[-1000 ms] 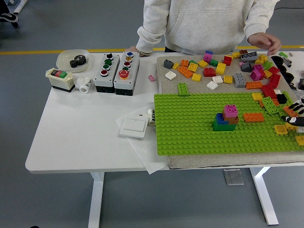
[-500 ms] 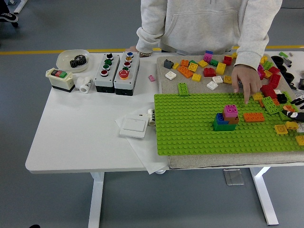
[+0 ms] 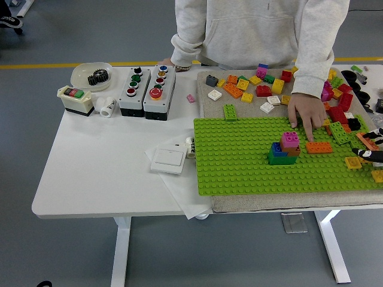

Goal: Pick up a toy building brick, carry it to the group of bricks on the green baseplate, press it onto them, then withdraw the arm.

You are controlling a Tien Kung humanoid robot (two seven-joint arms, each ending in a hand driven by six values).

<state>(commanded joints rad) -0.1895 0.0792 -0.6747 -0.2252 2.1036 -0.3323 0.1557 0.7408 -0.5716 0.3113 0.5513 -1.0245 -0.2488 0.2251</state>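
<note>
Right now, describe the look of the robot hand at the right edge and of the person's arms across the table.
Only a sliver of the robot's right hand shows: black with white patches; its fingers can be made out, standing apart. The person's arms are covered by the long, loose sleeves of a light grey sweatshirt, with ribbed cuffs. The person's hand is bare, without glove or ring visible.

You've got a white table (image 3: 102, 173) on white legs (image 3: 121, 251) filling mid-frame, w/ grey floor (image 3: 60, 251) all round it. A yellow line (image 3: 36, 65) crosses the floor at upper left & upper right. Light's even, no hard shadows; dark shoe (image 3: 9, 21) in top-left corner
</note>
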